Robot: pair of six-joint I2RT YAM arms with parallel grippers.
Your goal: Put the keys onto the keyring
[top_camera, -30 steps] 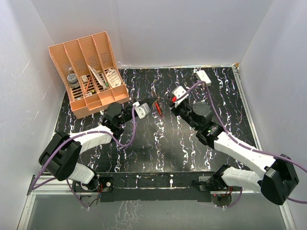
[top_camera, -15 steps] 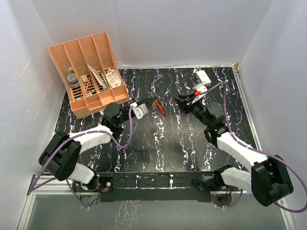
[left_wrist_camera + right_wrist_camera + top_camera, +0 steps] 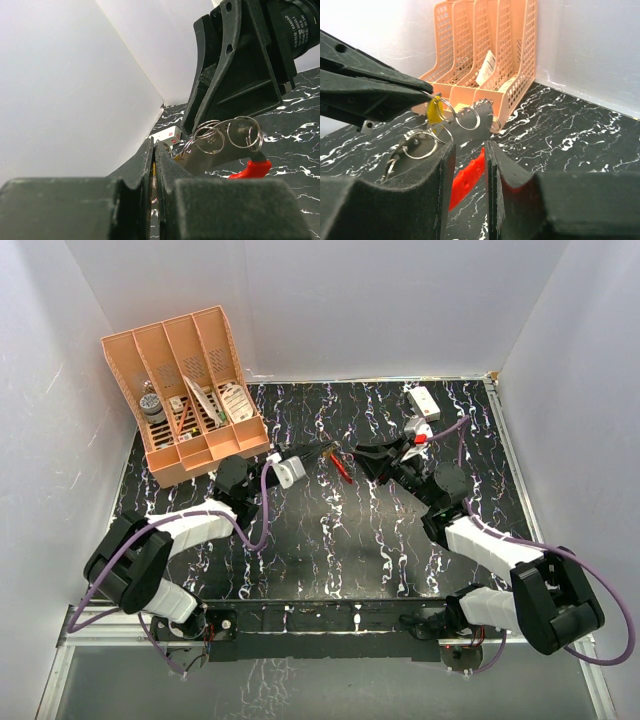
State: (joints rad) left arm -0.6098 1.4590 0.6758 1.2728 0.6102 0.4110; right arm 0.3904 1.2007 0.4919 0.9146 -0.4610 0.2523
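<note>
Top external view: the work is held in the air over the far middle of the marbled table.
Left gripper: clamped shut on the keys, holding them clear of the table.
Right gripper: jaws a little apart, just beside the bunch, gripping nothing visible.
Keyring: silver, with a red piece hanging at the bunch's lower end.
Progress: apparently unfinished; whether any key is threaded cannot be told.

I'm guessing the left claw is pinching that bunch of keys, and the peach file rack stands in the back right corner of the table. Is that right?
Almost. The peach file rack stands in the back left corner, not the back right, as the top external view shows. The rest holds: the left gripper is shut on the bunch of keys.
</note>
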